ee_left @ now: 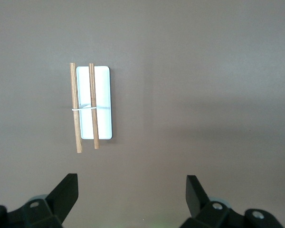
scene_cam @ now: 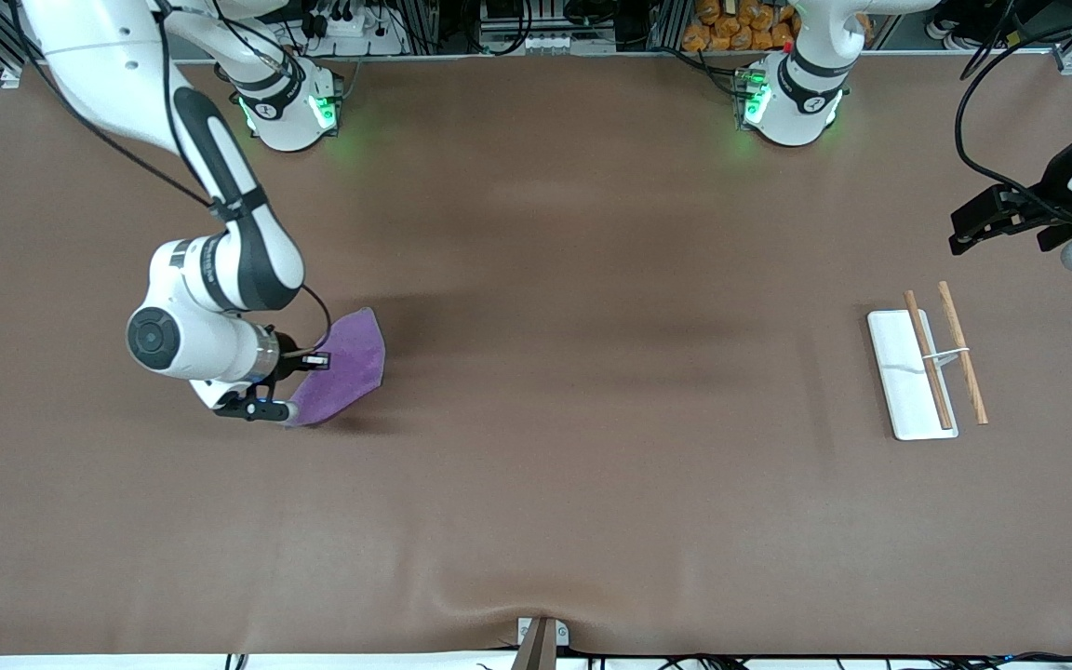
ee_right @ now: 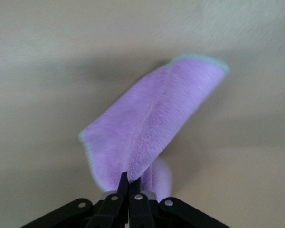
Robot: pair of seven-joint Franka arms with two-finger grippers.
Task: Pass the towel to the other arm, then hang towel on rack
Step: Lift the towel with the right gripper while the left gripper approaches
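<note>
The purple towel [scene_cam: 345, 365] with a pale grey edge is pinched at one end by my right gripper [scene_cam: 297, 385], over the table toward the right arm's end. In the right wrist view the shut fingers [ee_right: 124, 183] of the right gripper [ee_right: 129, 179] clamp a fold of the towel [ee_right: 149, 126], which drapes away from them and casts a shadow on the table. The rack [scene_cam: 927, 365], a white base plate with two light-wood rods, stands toward the left arm's end. My left gripper [scene_cam: 969, 228] is open and empty, up in the air by the rack [ee_left: 91, 107]; its fingers [ee_left: 66, 190] spread wide around the left gripper's midpoint [ee_left: 132, 184].
The brown table mat [scene_cam: 592, 419] lies between the towel and the rack. A small metal bracket [scene_cam: 541, 637] sits at the table edge nearest the front camera. Both arm bases [scene_cam: 289, 112] stand along the farthest edge.
</note>
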